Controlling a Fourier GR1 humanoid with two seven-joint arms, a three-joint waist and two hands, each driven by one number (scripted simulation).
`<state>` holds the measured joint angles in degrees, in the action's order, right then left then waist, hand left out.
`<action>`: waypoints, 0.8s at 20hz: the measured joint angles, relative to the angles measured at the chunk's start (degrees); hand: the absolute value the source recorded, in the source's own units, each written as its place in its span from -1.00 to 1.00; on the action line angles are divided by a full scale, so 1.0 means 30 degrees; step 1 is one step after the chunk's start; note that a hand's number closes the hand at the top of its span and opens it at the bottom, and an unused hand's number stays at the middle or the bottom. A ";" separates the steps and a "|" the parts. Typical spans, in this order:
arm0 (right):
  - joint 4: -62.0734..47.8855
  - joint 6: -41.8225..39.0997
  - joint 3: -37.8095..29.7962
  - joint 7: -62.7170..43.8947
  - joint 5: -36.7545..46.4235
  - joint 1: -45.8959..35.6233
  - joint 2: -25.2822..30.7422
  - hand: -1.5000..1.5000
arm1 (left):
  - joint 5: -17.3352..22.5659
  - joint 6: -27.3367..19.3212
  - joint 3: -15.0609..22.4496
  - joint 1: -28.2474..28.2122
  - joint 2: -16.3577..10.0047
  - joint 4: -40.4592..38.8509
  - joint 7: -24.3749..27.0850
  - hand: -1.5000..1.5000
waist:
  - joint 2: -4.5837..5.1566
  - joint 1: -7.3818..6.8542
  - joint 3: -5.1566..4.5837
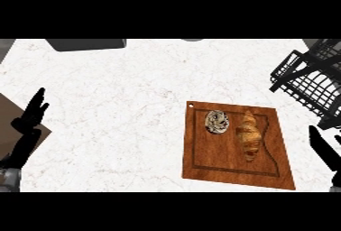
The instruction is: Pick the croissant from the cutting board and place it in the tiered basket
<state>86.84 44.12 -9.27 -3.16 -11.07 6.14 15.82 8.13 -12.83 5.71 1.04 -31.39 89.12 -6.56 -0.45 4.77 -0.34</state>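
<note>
Leftmost, the left hand (26,122) rests at the edge of the counter (120,90), fingers straight, holding nothing. Further along, the cutting board (226,173) carries a mottled round item (217,122) and, just right of it, the croissant (248,134) (lying lengthwise, untouched). Beyond it are the black tiered basket (310,85) and, below that, the right hand (324,151), fingers likewise straight and empty.

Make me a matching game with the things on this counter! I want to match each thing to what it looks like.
Things:
1. croissant
2. tiered basket
3. left hand
4. cutting board

Looks:
A. black wire, upper right
B. golden brown, long
C. flat brown wood
D. open, fingers up, far left

Pairs: 1-B, 2-A, 3-D, 4-C
</note>
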 measured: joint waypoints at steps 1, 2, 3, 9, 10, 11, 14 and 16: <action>0.0736 0.0918 0.0376 -0.0399 0.0591 0.0681 -0.0275 -1.00 | -0.0185 0.0168 -0.0006 0.0140 0.0103 -0.0074 0.0147 0.00 | 0.0007 -0.0115 -0.0008; 0.1573 0.1557 0.0806 -0.0986 0.1149 0.1397 -0.0301 -1.00 | -0.0441 0.0475 -0.0013 0.0297 0.0229 -0.0252 0.0548 0.00 | 0.0017 -0.0180 -0.0020; 0.2350 0.2088 0.1252 -0.1804 0.1737 0.2042 -0.0123 -1.00 | -0.0601 0.0789 -0.0026 0.0334 0.0334 -0.0250 0.0896 0.00 | 0.0027 -0.0344 -0.0031; 0.5412 0.0899 0.3837 -0.6984 0.4092 0.5142 0.3170 -1.00 | -0.1257 0.1614 -0.0393 0.1019 0.0990 -0.0930 0.2780 0.00 | 0.0219 -0.0997 -0.0101; 0.5907 0.0419 0.4217 -0.7896 0.4330 0.5530 0.3810 -1.00 | -0.1337 0.1652 -0.0414 0.1026 0.1097 -0.1084 0.2962 0.00 | 0.0243 -0.1093 -0.0108; 0.6452 -0.0097 0.4461 -0.8857 0.4527 0.5783 0.4547 -1.00 | -0.1468 0.1612 -0.0398 0.1026 0.1201 -0.1178 0.3031 0.00 | 0.0260 -0.1208 -0.0110; 0.8151 -0.1485 0.4810 -1.2327 0.4983 0.5813 0.6668 -1.00 | -0.1763 0.1431 -0.0358 0.1329 0.1538 -0.1450 0.2929 0.00 | 0.0317 -0.1524 -0.0111; 0.9142 -0.2378 0.4647 -1.4848 0.5155 0.5302 0.8008 -1.00 | -0.1871 0.1123 -0.0265 0.1568 0.1868 -0.1518 0.2410 0.00 | 0.0333 -0.1704 -0.0106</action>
<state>114.27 36.99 4.67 -47.71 4.39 22.04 39.84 2.52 -9.47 4.91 5.75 -25.79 84.57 0.67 0.55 -0.35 -0.65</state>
